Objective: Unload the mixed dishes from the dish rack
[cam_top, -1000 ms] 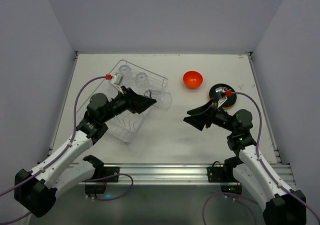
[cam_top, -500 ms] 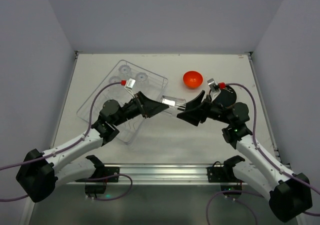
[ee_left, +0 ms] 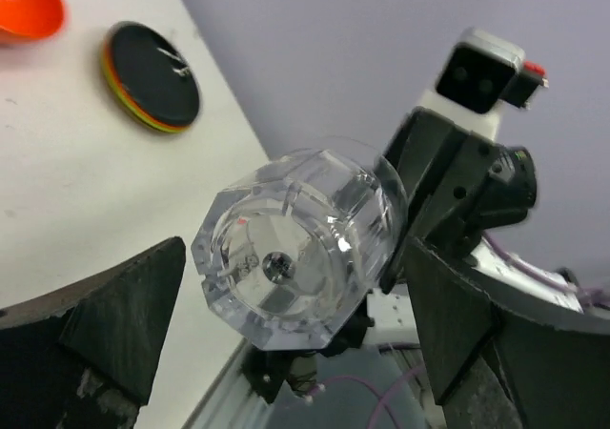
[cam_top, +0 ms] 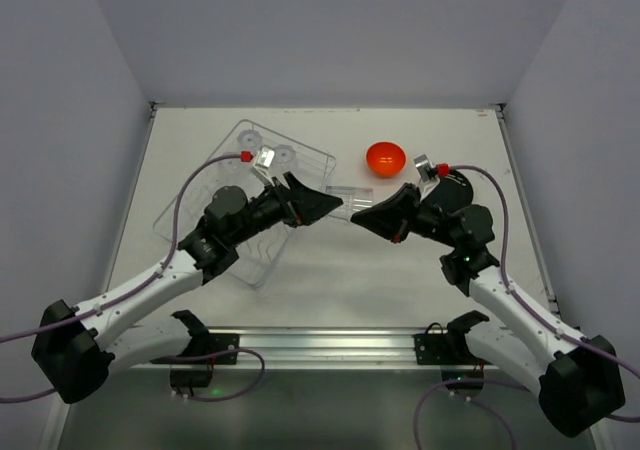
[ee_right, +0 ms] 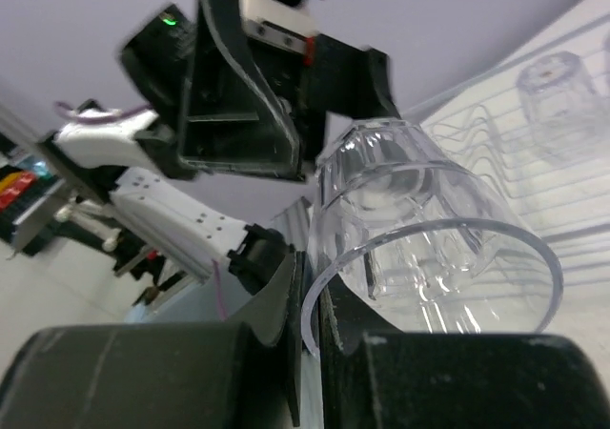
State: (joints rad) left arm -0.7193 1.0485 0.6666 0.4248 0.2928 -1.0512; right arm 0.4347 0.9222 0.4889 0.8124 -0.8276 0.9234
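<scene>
A clear drinking glass hangs on its side above the table between both arms. My right gripper is shut on its rim, one finger inside and one outside. My left gripper stands open around the glass's faceted base, with its fingers apart from the glass on both sides. The dish rack lies at the back left with three more glasses in it. An orange-red bowl and a stack of plates, black on top, rest on the table at the right.
The right arm covers most of the plate stack in the top view. In the right wrist view the rack wires and one upturned glass lie behind the held glass. Grey walls close in the table on three sides.
The left arm carried the glass from over the rack toward the middle, and the right arm came in to meet it. The right gripper shut on the rim and the left gripper opened.
</scene>
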